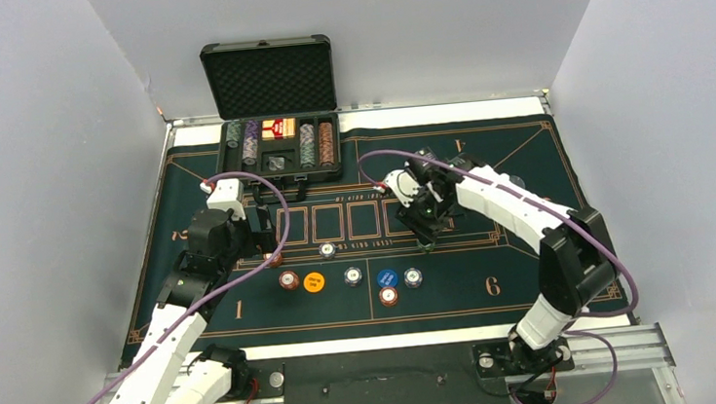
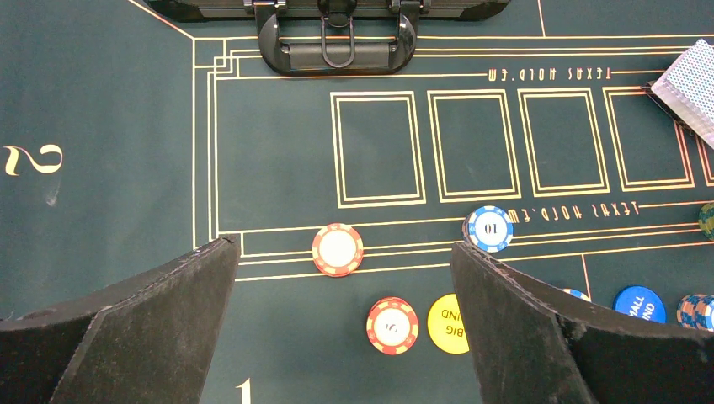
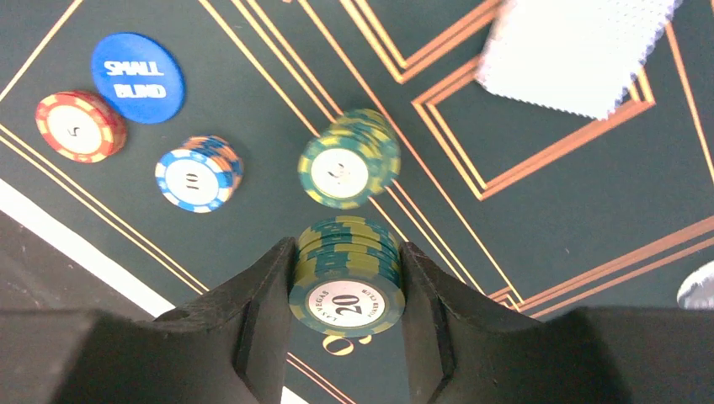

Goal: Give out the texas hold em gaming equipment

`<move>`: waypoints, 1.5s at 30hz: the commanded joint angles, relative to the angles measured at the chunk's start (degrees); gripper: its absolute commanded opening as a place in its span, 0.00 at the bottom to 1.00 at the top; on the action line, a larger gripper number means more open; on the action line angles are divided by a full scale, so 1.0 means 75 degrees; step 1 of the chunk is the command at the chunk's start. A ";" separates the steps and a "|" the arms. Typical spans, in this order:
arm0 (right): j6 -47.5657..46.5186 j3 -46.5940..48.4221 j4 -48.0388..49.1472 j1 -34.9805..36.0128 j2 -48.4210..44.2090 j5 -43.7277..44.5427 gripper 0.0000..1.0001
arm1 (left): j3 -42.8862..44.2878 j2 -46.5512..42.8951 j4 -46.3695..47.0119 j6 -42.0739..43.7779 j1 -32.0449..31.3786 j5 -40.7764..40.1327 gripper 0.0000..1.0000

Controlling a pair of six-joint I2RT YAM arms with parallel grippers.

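Observation:
My right gripper (image 3: pixel 347 252) is shut on a short stack of green poker chips (image 3: pixel 347 278) marked 20 and holds it above the felt, near a second green stack (image 3: pixel 349 168) lying on the mat. Blue-backed cards (image 3: pixel 572 50) lie in a box outline beyond. The blue small-blind disc (image 3: pixel 136 77), a red chip (image 3: pixel 80 126) and a blue-white stack (image 3: pixel 198 172) lie to the left. My left gripper (image 2: pixel 341 246) is open and empty above a red chip (image 2: pixel 338 249). Near it are another red chip (image 2: pixel 392 325), the orange big-blind disc (image 2: pixel 444 324) and a blue-white chip (image 2: pixel 489 228).
The open black case (image 1: pixel 277 155) with chip rows and red card boxes (image 1: pixel 279 128) stands at the back of the green mat (image 1: pixel 525 148). A row of chips and discs, among them the orange disc (image 1: pixel 314 282), lies across the mat's front. Grey walls close in three sides.

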 commanded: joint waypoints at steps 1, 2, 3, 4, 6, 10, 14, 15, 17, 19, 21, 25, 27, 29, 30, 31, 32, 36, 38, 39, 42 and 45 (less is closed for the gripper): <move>-0.0168 0.0136 -0.0186 -0.0913 -0.0598 -0.0218 0.00 | 0.0088 -0.0094 0.0374 0.0122 0.0037 -0.0066 0.97; -0.0177 0.0071 -0.0195 -0.1071 -0.0708 -0.0223 0.00 | 0.0094 -0.0098 0.0374 0.0121 0.0039 -0.0057 0.97; -0.0198 0.0035 -0.0187 -0.1441 -0.0762 -0.0204 0.00 | 0.0091 -0.0103 0.0374 0.0121 0.0039 -0.0050 0.97; -0.0206 -0.0042 -0.0178 -0.1622 -0.0846 -0.0192 0.00 | 0.0089 -0.0106 0.0383 0.0121 0.0039 -0.0036 0.97; -0.0194 -0.0182 -0.0091 -0.2288 -0.0888 -0.0156 0.00 | 0.0094 -0.0122 0.0392 0.0121 0.0039 -0.0011 0.97; -0.0186 -0.0358 0.0316 -0.3953 -0.0722 -0.0041 0.00 | 0.0089 -0.0147 0.0404 0.0121 0.0039 0.0054 0.97; -0.0196 -0.0255 0.0732 -0.4984 -0.0325 0.0204 0.00 | 0.0092 -0.0148 0.0421 0.0121 0.0039 0.0112 0.97; -0.0206 -0.0187 0.0780 -0.5087 -0.0142 0.0252 0.00 | 0.0098 -0.0144 0.0430 0.0121 0.0039 0.0128 0.97; -0.0194 -0.0067 0.0937 -0.5306 0.0131 0.0358 0.00 | 0.0095 -0.0146 0.0433 0.0121 0.0039 0.0133 0.97; -0.0147 0.0039 0.1090 -0.5422 0.0396 0.0443 0.01 | 0.0095 -0.0156 0.0439 0.0132 0.0039 0.0133 0.97; -0.0071 0.0094 0.1237 -0.5454 0.0645 0.0521 0.01 | 0.0087 -0.0156 0.0444 0.0131 0.0039 0.0127 0.97; 0.0115 0.0107 0.1605 -0.5459 0.1039 0.0718 0.02 | 0.0080 -0.0155 0.0446 0.0133 0.0039 0.0139 0.97; 0.0224 0.0123 0.1766 -0.5459 0.1249 0.0809 0.03 | 0.0083 -0.0138 0.0455 0.0133 0.0039 0.0153 0.97; 0.0289 0.0146 0.1862 -0.5449 0.1414 0.0855 0.04 | 0.0087 -0.0126 0.0456 0.0133 0.0039 0.0164 0.97; 0.0309 0.0150 0.1921 -0.5448 0.1465 0.0882 0.04 | 0.0082 -0.0128 0.0462 0.0133 0.0039 0.0161 0.97; 0.0339 0.0151 0.1954 -0.5447 0.1562 0.0952 0.05 | 0.0075 -0.0121 0.0461 0.0133 0.0039 0.0171 0.97; 0.0352 0.0148 0.2015 -0.5447 0.1610 0.0983 0.06 | 0.0076 -0.0120 0.0464 0.0133 0.0039 0.0169 0.97; 0.0405 0.0174 0.2063 -0.5437 0.1905 0.1085 0.16 | 0.0077 -0.0125 0.0468 0.0134 0.0039 0.0180 0.97; 0.0411 0.0146 0.2064 -0.5426 0.2033 0.1095 0.25 | 0.0073 -0.0130 0.0473 0.0136 0.0039 0.0179 0.97; 0.0412 0.0143 0.2048 -0.5421 0.2062 0.1093 0.31 | 0.0075 -0.0131 0.0476 0.0135 0.0039 0.0179 0.97; 0.0402 0.0129 0.2006 -0.5424 0.2128 0.1074 0.46 | 0.0081 -0.0131 0.0457 0.0133 0.0039 0.0176 0.97; 0.0372 0.0127 0.1951 -0.5424 0.2056 0.1018 0.57 | 0.0087 -0.0148 0.0456 0.0139 0.0039 0.0176 0.97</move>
